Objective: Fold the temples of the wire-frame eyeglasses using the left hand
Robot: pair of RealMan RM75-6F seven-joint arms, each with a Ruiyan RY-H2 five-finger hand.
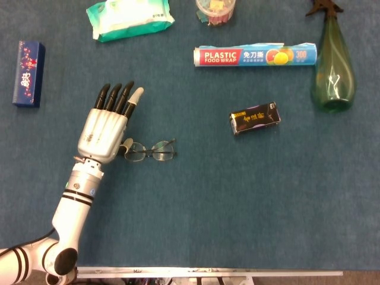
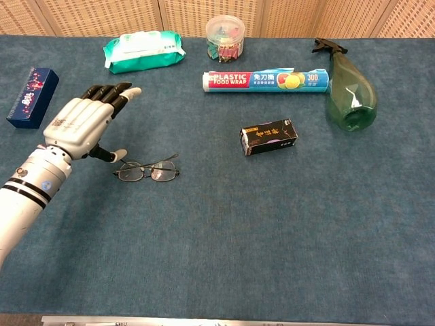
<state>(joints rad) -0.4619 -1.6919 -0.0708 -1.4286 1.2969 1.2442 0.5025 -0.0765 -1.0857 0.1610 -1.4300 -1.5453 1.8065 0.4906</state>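
The wire-frame eyeglasses (image 1: 151, 151) (image 2: 147, 170) lie flat on the blue table, lenses facing the near edge, with a thin temple running along their back. My left hand (image 1: 105, 127) (image 2: 80, 126) hovers just to their left, palm down, fingers straight and spread, pointing away from me. Its thumb tip sits close to the left end of the frame; contact cannot be told. The hand holds nothing. My right hand is not in either view.
A dark blue box (image 1: 28, 73) lies far left. At the back are a green wipes pack (image 1: 129, 19), a clip jar (image 1: 215, 12) and a plastic wrap roll (image 1: 254, 56). A green spray bottle (image 1: 333, 68) lies at right, a small black box (image 1: 255, 118) mid-table.
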